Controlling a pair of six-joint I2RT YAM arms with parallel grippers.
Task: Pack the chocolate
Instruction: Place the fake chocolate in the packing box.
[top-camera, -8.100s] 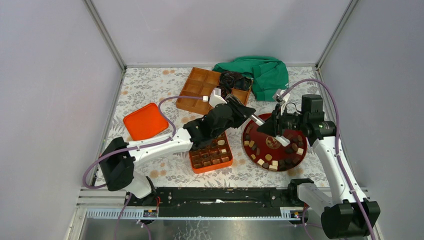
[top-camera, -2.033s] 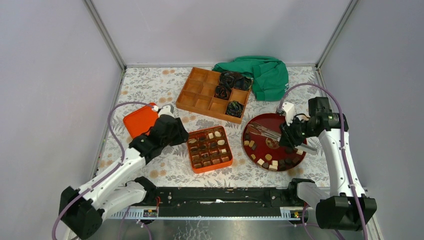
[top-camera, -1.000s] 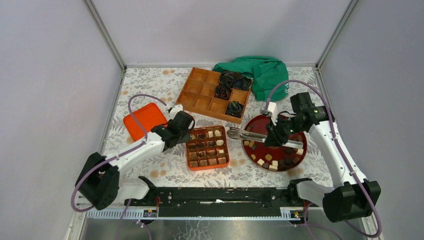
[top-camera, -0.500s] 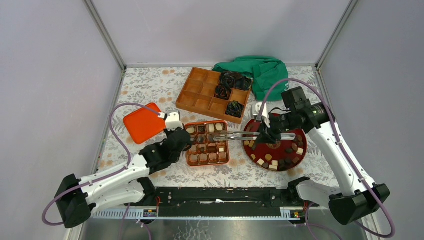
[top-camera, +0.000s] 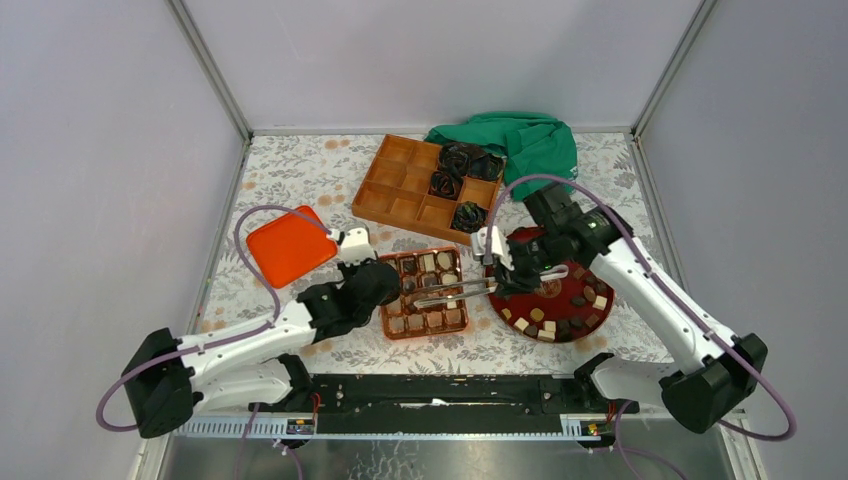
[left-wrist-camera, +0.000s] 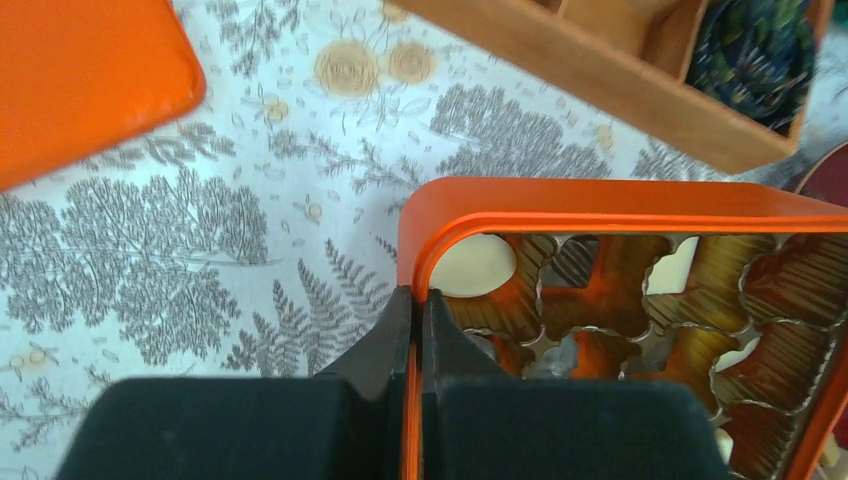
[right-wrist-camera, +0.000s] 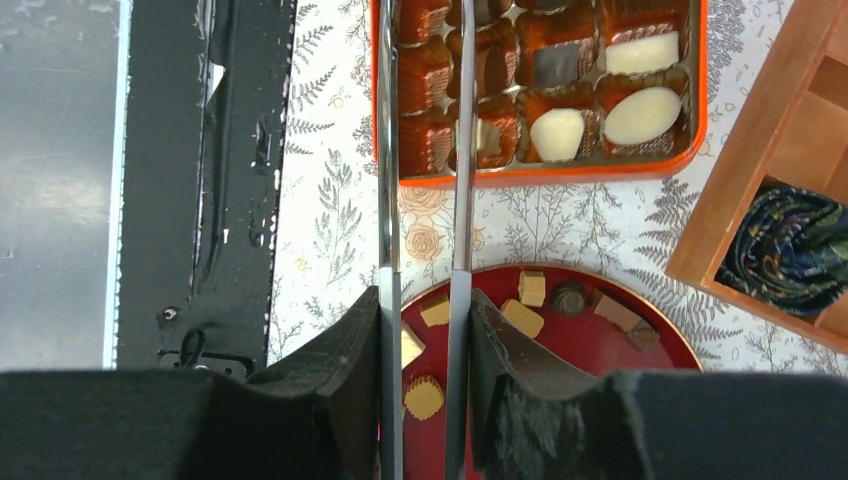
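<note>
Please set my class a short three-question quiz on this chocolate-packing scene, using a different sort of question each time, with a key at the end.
1. True or false: the left gripper is clamped on the rim of the orange box.
2. Multiple choice: what does the right gripper hold? A) a spoon B) metal tongs C) a brush
3. Fill the gap: the loose chocolate pieces not yet packed lie on the red ___.

Key: 1 true; 2 B; 3 plate.
</note>
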